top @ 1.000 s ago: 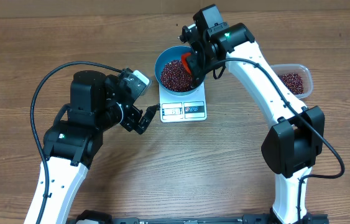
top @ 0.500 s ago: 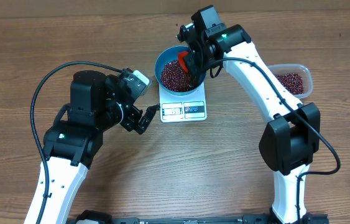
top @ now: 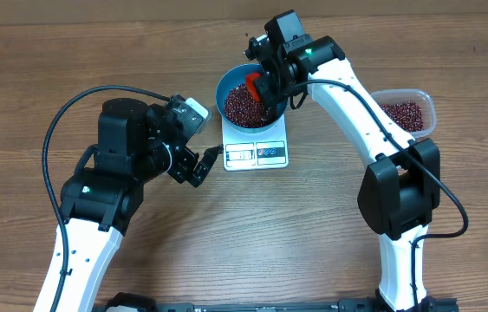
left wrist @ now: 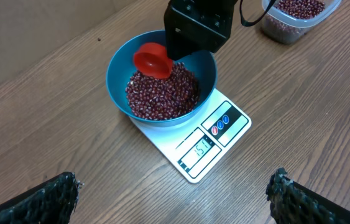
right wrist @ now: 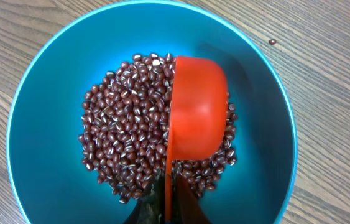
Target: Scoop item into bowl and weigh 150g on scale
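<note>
Plenty of red-brown beans [right wrist: 131,143] are heaped in the round blue bowl [right wrist: 44,81] on the white scale [left wrist: 224,124], so the red plastic scoop [right wrist: 196,106] clamped in the right pincer [right wrist: 165,202] should be tipped gently.

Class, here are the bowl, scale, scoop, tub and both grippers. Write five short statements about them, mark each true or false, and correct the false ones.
1. The blue bowl, holding beans, stands on the scale. True.
2. The clear tub also holds beans. True.
3. The right gripper is shut on the red scoop. True.
4. The scoop hangs over the tub. False: it is over the beans in the bowl.
5. The left gripper grips the scale. False: it is open, apart from the scale, holding nothing.
</note>
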Robot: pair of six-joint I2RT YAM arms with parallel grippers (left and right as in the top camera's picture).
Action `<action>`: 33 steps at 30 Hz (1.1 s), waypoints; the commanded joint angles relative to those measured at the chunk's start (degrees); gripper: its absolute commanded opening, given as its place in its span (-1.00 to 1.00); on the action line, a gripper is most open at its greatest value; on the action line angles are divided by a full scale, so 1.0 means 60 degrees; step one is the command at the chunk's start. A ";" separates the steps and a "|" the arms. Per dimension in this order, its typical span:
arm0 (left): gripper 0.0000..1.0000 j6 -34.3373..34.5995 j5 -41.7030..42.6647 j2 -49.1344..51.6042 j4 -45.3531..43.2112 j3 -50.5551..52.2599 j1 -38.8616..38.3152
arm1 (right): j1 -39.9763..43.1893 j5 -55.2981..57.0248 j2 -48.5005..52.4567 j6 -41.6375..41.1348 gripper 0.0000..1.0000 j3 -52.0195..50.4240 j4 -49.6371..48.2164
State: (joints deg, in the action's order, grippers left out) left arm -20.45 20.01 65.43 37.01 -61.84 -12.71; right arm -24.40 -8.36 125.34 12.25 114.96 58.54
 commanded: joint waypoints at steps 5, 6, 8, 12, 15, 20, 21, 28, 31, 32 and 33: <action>0.99 0.0131 0.0131 0.0026 -0.0025 0.0015 0.0051 | -0.0051 -0.0412 0.0240 -0.0036 -0.93 -0.0033 0.0073; 0.99 0.0131 0.0131 0.0026 -0.0025 0.0015 0.0051 | -0.0073 -0.0408 0.0240 -0.0036 -0.93 -0.0033 0.0084; 0.99 0.0131 0.0131 0.0026 -0.0025 0.0015 0.0051 | -0.0106 -0.0408 0.0240 -0.0036 -0.93 -0.0033 0.0113; 0.99 0.0131 0.0131 0.0026 -0.0025 0.0015 0.0051 | -0.0113 -0.0652 0.0237 -0.0040 -0.93 0.0033 0.0240; 0.99 0.0131 0.0131 0.0026 -0.0022 0.0015 0.0051 | -0.0109 -0.0805 0.0229 -0.0069 -0.93 0.0146 0.0339; 0.99 0.0131 0.0131 0.0026 -0.0025 0.0015 0.0051 | -0.0091 -0.0805 0.0160 -0.0266 -0.93 0.0466 0.0423; 0.99 0.0127 0.0131 0.0026 -0.0025 0.0015 0.0051 | -0.0087 -0.0801 0.0127 -0.0280 -0.93 0.0557 0.0470; 0.99 0.0131 0.0131 0.0026 -0.0025 0.0015 0.0051 | -0.0004 -0.0914 -0.0346 -0.0280 -0.93 0.0823 0.1024; 0.99 0.0131 0.0131 0.0026 -0.0025 0.0015 0.0051 | 0.0000 -0.0980 -0.0506 -0.0280 -0.93 0.0838 0.1213; 0.99 0.0131 0.0131 0.0026 -0.0022 0.0015 0.0051 | 0.0000 -0.0976 -0.0557 -0.0277 -0.93 0.0849 0.1293; 0.99 0.0131 0.0131 0.0026 -0.0025 0.0015 0.0051 | 0.0007 -0.0980 -0.0612 -0.0280 -0.93 0.0856 0.1355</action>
State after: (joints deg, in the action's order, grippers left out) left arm -20.45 20.01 65.43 37.01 -61.84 -12.71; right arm -24.47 -13.28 125.82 10.74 117.97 66.24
